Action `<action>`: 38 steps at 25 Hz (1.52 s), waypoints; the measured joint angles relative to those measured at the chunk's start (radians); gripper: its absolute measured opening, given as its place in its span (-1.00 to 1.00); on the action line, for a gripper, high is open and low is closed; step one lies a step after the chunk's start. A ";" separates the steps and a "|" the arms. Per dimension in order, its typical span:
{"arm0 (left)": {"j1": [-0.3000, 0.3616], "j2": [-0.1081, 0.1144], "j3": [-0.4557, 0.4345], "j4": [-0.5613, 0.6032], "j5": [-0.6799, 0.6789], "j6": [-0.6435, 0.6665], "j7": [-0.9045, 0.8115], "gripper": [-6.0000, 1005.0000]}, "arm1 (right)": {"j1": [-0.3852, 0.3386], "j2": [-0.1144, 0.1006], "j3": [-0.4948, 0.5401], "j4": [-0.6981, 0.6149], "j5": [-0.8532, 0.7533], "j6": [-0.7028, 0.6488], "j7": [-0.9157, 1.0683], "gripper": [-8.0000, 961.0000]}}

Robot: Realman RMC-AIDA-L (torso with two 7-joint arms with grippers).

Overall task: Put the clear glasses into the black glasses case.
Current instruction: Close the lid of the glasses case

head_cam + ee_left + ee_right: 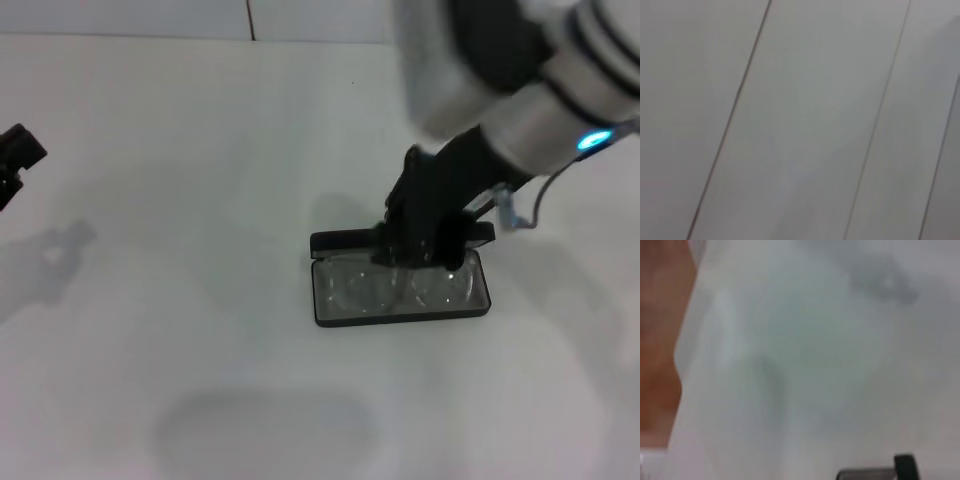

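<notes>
The right gripper (420, 262) is moving well above the open case (402, 315) at 4 o'clock, glasses (400, 288) inside; its grip can't be told. The left gripper (15, 160) is moving at 9 o'clock.

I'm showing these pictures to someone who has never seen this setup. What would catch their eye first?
Most striking is the right gripper, dark against the white table, passing above the open flat rectangular black glasses case right of centre. Inside the case lie the transparent curved-lens clear glasses, under the gripper. The left gripper is moving at the far left edge.
</notes>
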 joint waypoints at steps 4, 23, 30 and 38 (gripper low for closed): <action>-0.016 -0.004 0.021 0.001 0.001 0.021 -0.017 -0.72 | -0.137 0.002 0.171 -0.090 0.164 -0.009 -0.093 -0.66; -0.412 -0.085 0.492 -0.034 0.006 -0.247 -0.157 -0.66 | -0.598 -0.009 1.367 0.607 0.624 -0.240 -0.739 -0.65; -0.524 -0.096 0.682 -0.117 -0.006 -0.485 -0.155 -0.64 | -0.620 -0.011 1.534 0.729 0.530 -0.252 -0.814 -0.65; -0.534 -0.098 0.762 -0.139 -0.019 -0.568 -0.160 -0.65 | -0.613 -0.014 1.534 0.772 0.523 -0.232 -0.835 -0.65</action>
